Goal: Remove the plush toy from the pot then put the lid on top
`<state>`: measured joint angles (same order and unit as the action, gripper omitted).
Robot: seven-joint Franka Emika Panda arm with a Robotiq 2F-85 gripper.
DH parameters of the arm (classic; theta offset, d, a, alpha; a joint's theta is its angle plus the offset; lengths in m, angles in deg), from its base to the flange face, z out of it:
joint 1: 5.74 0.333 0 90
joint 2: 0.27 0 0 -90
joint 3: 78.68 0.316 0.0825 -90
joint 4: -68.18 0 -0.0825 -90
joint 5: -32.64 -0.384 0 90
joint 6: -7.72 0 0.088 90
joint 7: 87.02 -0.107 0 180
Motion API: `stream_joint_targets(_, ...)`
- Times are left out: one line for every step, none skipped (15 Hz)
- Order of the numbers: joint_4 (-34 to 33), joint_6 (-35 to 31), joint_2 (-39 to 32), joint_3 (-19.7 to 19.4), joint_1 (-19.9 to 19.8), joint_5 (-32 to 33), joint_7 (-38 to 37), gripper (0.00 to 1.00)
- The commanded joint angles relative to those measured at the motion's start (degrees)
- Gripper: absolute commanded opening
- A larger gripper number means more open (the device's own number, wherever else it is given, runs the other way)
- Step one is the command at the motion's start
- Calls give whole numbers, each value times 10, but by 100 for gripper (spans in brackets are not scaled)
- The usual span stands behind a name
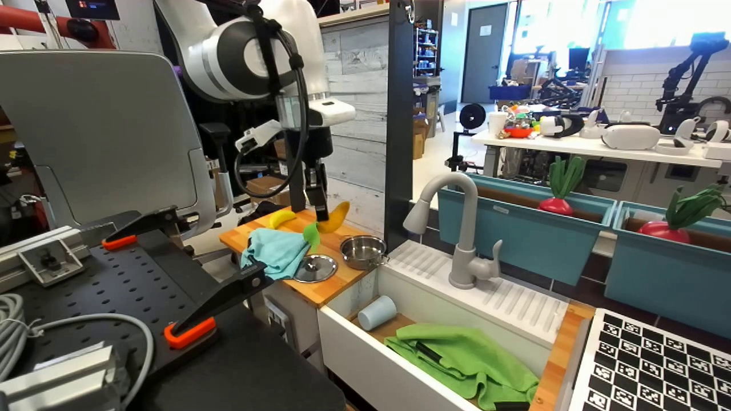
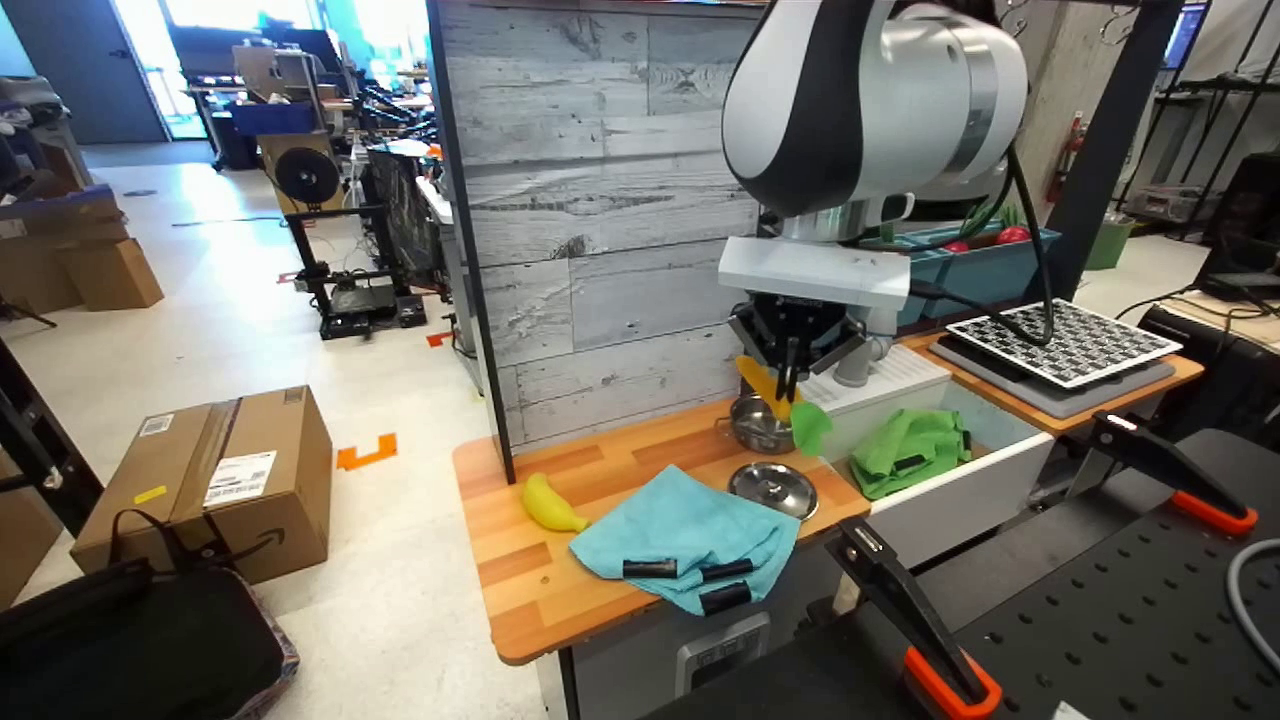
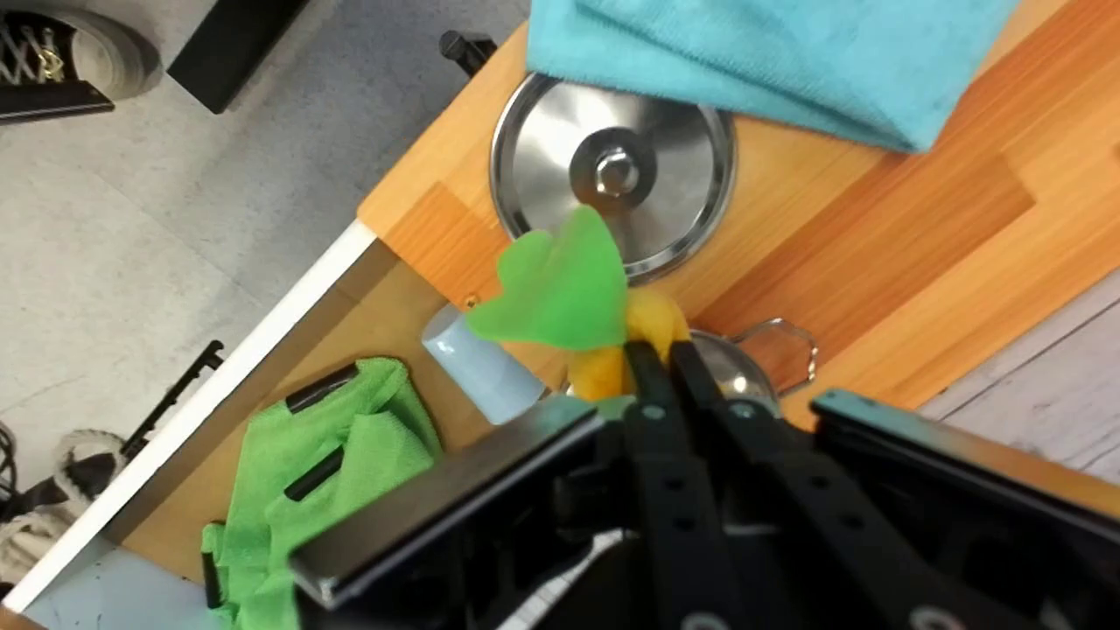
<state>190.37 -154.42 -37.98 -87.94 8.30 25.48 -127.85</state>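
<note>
My gripper (image 3: 660, 346) is pinched narrow on the plush toy (image 1: 335, 218), fingers nearly together with the toy between. Likely soft stuff, so that tight squeeze is what holds it. It sits tilted: in an exterior view the orange-yellow body points up to 2 o'clock of the fingertips, green leaf (image 1: 312, 237) droops to 7. I think the hold is nearer the leaf end, so the body may swing.

Toy is off the wood countertop (image 2: 640, 450), between 10 and 11 o'clock of the steel pot (image 1: 361, 261) in an exterior view, gap showing to the rim. Can't tell if it's over the mouth or beside it. I'd call removal done bar the set-down; lid not begun.

Steel lid (image 2: 775, 497) lies flat between 11 and 12 o'clock of my fingertips in wrist view, knob (image 3: 617, 172) up. Good: knob's the natural pinch point, and the lid is near the pot, so short carry. Teal towel (image 2: 690, 540) is at the lid's rim, 8 o'clock in an exterior view; touching or overlapping, can't tell which. If it overlaps, the lift could drag cloth.

Next I'd park the toy on the countertop toward 9 o'clock of the pot, short of the banana (image 2: 550, 503), so the lid gets a clean path. Ease the squeeze slowly; plush can cling.
</note>
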Motion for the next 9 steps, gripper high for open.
stream_joint_targets(49, -38, 33, 68, -21, -16, 64, 1)
stream_joint_targets(47, -37, 28, 87, -25, -21, 79, 1)
stream_joint_targets(41, -33, 19, 105, -27, -26, 94, 1)
stream_joint_targets(35, -27, 12, 119, -26, -32, 109, 1)
stream_joint_targets(27, -20, 1, 130, -24, -36, 121, 1)
stream_joint_targets(23, -17, -6, 136, -20, -38, 130, 1)
stream_joint_targets(13, -10, -19, 142, -17, -40, 139, 1)
stream_joint_targets(4, 3, -28, 144, -15, -40, 144, 1)
stream_joint_targets(-7, 15, -40, 146, -15, -40, 149, 1)
